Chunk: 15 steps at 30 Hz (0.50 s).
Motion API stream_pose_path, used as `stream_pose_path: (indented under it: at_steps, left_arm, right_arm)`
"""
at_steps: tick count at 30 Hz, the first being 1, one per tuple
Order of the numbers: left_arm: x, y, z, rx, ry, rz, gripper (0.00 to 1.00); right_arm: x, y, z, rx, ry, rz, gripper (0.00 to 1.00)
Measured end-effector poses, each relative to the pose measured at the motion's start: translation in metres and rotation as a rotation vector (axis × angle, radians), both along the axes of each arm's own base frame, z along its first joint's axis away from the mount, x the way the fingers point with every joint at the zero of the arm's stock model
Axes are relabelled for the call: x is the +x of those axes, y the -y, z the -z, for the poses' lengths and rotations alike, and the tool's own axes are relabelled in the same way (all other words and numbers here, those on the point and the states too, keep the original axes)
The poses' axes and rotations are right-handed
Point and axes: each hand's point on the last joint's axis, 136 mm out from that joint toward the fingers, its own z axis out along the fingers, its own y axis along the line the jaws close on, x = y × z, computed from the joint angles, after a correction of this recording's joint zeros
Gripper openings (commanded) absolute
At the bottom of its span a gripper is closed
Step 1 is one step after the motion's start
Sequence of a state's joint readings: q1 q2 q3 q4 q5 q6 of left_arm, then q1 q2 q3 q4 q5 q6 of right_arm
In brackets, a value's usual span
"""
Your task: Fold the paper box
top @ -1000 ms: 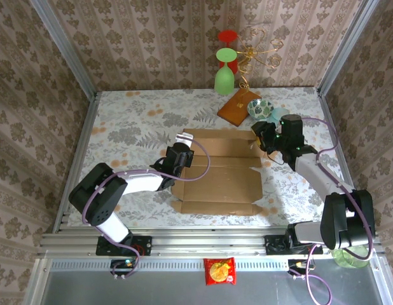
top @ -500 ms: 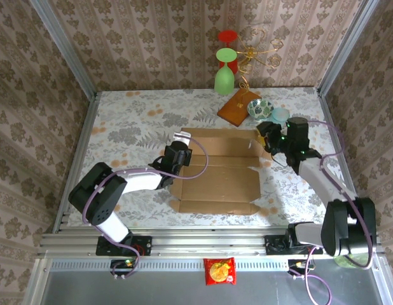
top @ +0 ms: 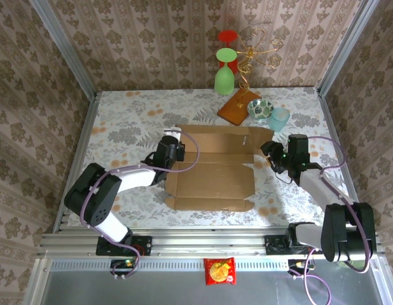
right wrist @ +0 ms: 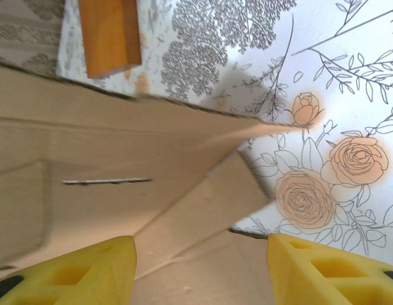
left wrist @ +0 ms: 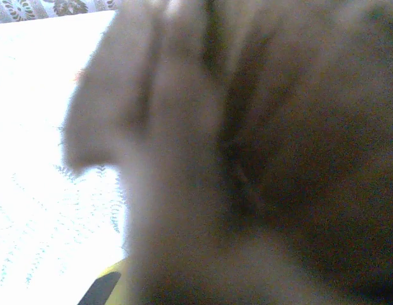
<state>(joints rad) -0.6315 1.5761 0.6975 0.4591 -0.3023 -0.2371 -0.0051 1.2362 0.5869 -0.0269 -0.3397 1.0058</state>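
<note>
**Brown paper box (top: pixel 212 168) opened out on the floral table (top: pixel 120 121)**

- Left gripper (top: pixel 168 152): at the box's left edge, gripping the cardboard. Jaws pressed together. A flap is pinched between them. The left wrist view is a brown blur of the box (left wrist: pixel 260 159) right up against the lens, with a sliver of yellow finger (left wrist: pixel 110 283) at the bottom.
- Box: open mid-table, its far side standing up, its long sides running left to right. Small tabs stick out at its corners.
- Red snack packet (top: pixel 219 271): on the near side of the box, off the table on the metal rail.
- Orange-brown wooden slab (top: pixel 238 107): just beyond the box's far right corner, apart from it. A gold wire stand (top: pixel 257 51) rises from it, with a green glass (top: pixel 224 79) and a red glass (top: pixel 227 37) hanging on it.
- Patterned bowl (top: pixel 260 109) and pale blue cup (top: pixel 280 119): right of the slab, beyond the box's right end.
- Right gripper (top: pixel 271 152): just off the box's right edge, fingers spread and gripping nothing. In its wrist view the gripper (right wrist: pixel 196 273) has its yellow fingertips (right wrist: pixel 75 267) standing wide over the box (right wrist: pixel 120 165). A thin slit shows in one panel, and a side flap angles out onto the table (right wrist: pixel 330 95).
- Slab (right wrist: pixel 110 35), same view: beyond the box's edge.
</note>
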Motion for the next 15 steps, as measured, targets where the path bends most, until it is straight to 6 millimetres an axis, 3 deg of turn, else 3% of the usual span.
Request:
stream_pose_path:
  at_steps: [8,15]
  left_arm:
    - [0.001,-0.004,-0.005,-0.119,-0.031,0.042,0.0]
    - [-0.001,0.001,-0.004,-0.152,-0.054,0.075,0.0]
  right_arm:
    - [0.003,-0.01,0.035,-0.031,-0.068,-0.064,0.64]
    - [0.024,-0.021,0.04,-0.021,-0.045,-0.102,0.49]
